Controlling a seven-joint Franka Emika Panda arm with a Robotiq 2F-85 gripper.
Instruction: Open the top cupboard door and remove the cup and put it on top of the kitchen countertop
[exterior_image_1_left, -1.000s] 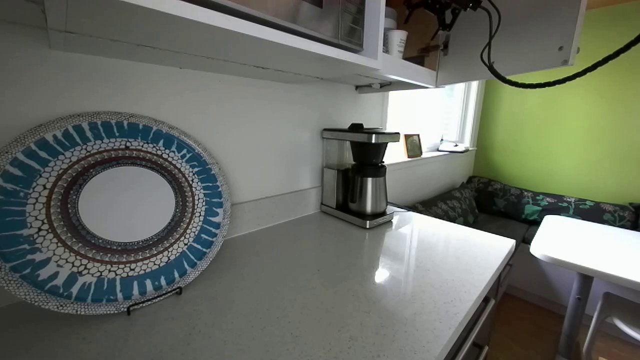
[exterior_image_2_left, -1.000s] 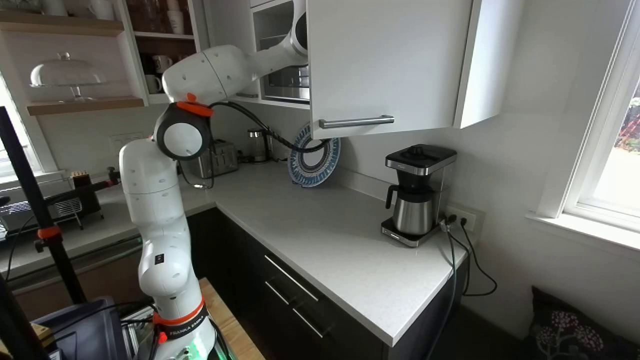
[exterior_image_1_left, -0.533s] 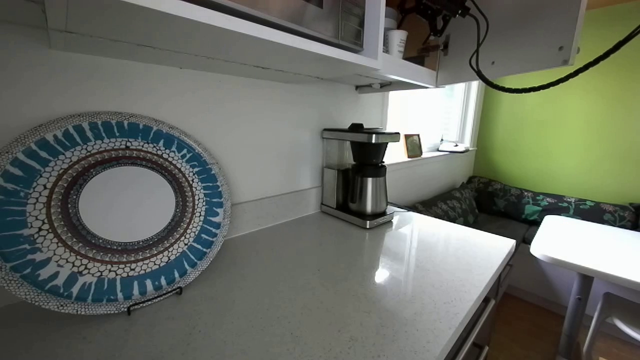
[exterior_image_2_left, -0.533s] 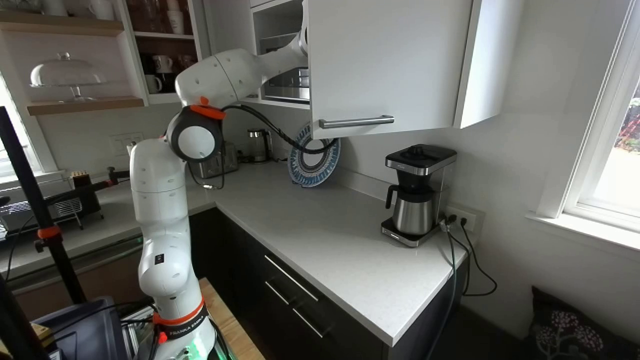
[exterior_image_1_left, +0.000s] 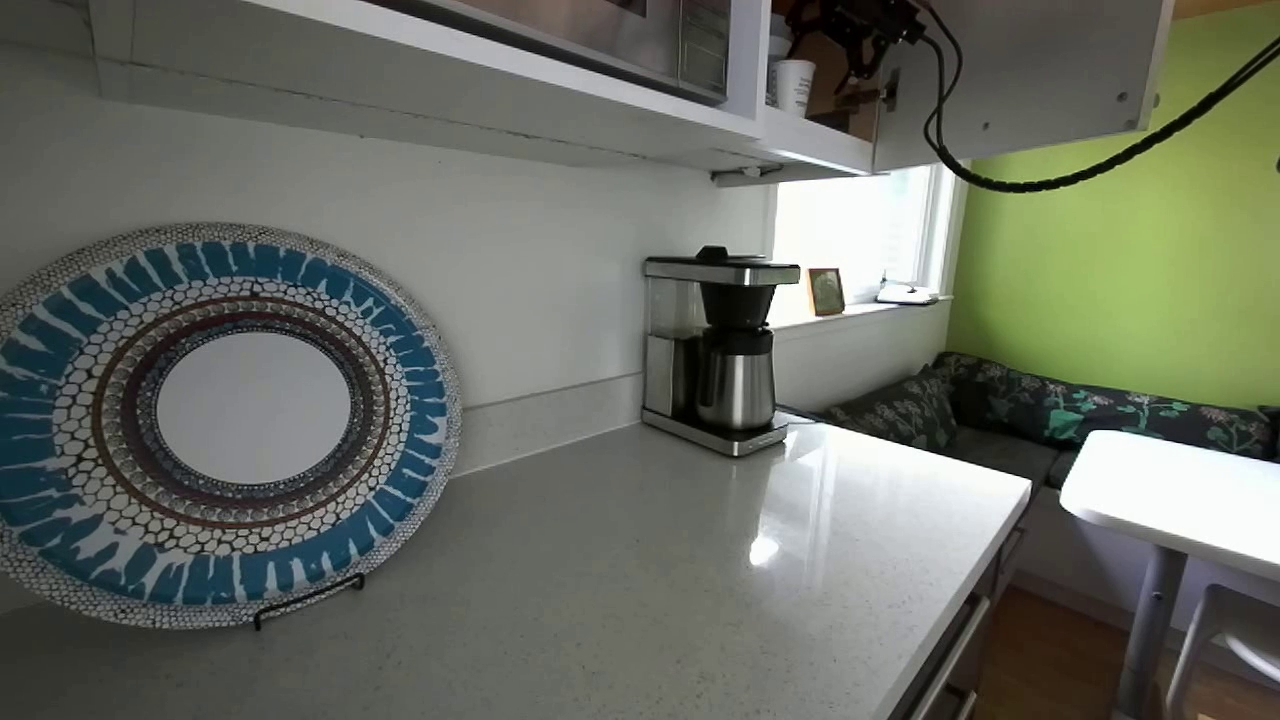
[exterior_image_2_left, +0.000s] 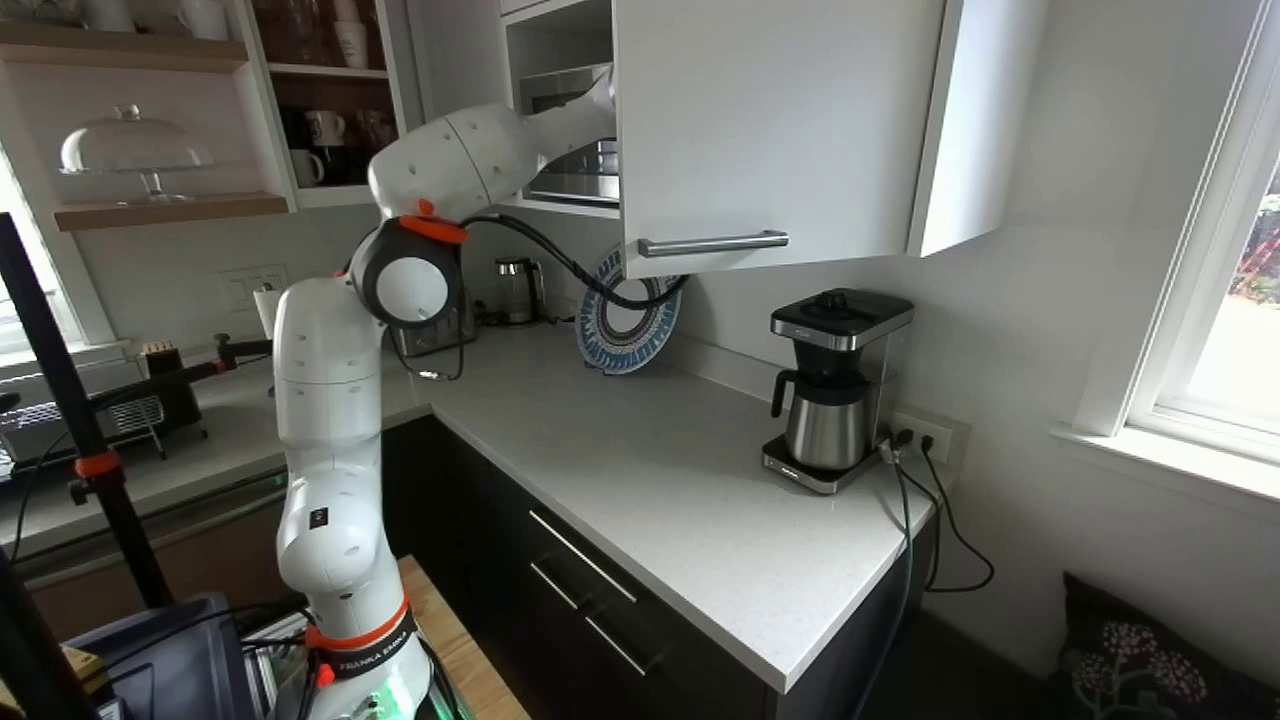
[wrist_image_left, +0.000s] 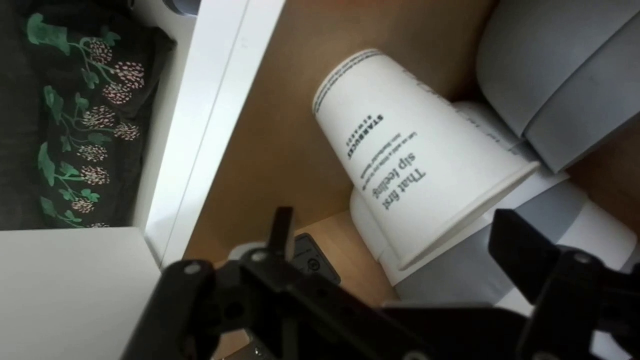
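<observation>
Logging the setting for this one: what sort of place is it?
A kitchen, probably a home's, perhaps an office's: a coffee maker stands on the countertop, a white cupboard door hangs open above, and mugs sit in a wall cabinet.

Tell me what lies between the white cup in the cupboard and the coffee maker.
The cupboard's white bottom panel, then a gap: in an exterior view the cup shows above that panel, the coffee maker lower down on the countertop.
</observation>
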